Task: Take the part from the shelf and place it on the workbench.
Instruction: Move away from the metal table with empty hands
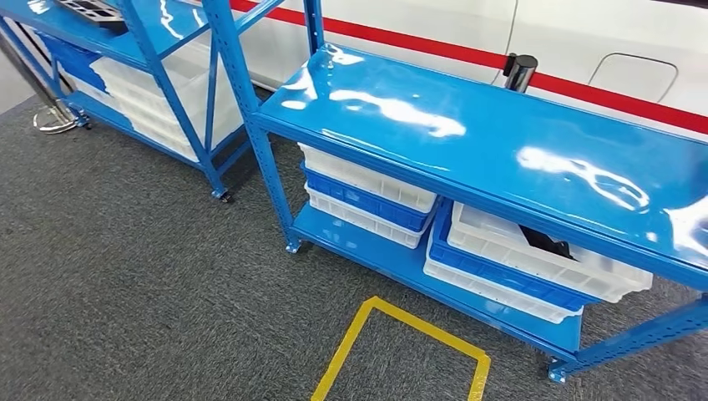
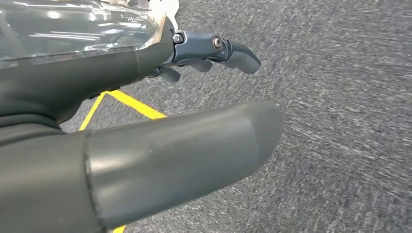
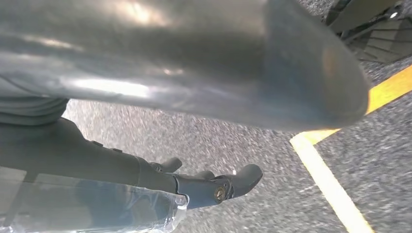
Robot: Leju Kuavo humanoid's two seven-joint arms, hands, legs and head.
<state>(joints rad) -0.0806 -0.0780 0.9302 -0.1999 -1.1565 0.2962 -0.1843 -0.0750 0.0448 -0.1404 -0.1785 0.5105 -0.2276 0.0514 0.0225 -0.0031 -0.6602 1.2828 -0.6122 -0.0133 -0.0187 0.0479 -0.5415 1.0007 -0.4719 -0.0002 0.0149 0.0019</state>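
two blue metal shelf units are seen from the head view on grey carpet (image 1: 125, 276). the nearer shelf (image 1: 493, 142) has a glossy bare top board and a lower board carrying stacked white and blue bins. at the left end of the lower board a stack of bins (image 1: 367, 199) is seen; toward the right end a second stack is topped by a white bin (image 1: 534, 255), in which a dark part (image 1: 547, 242) lies, partly hidden under the top board. what kind of part it is cannot be made out.

the farther shelf (image 1: 125, 42) stands at the upper left of the carpet, on castors, with white bins (image 1: 159, 100) on its lower level and a dark tray (image 1: 92, 10) at the back of its upper board. behind the shelves a white panel with a red barrier belt in front of it is seen, and a black and silver post (image 1: 519, 72) stands just behind the rear edge of the nearer shelf. a yellow tape outline (image 1: 401, 342) is laid on the carpet in front of the nearer shelf.

no label, brand or writing can be read on the bins or shelves.

in the left wrist view the left hand (image 2: 194, 97) is shown above the carpet, with thumb and fingers apart and nothing held. in the right wrist view the right hand (image 3: 209, 145) is likewise shown over the carpet beside the yellow tape, its fingers spread from the thumb and nothing held.
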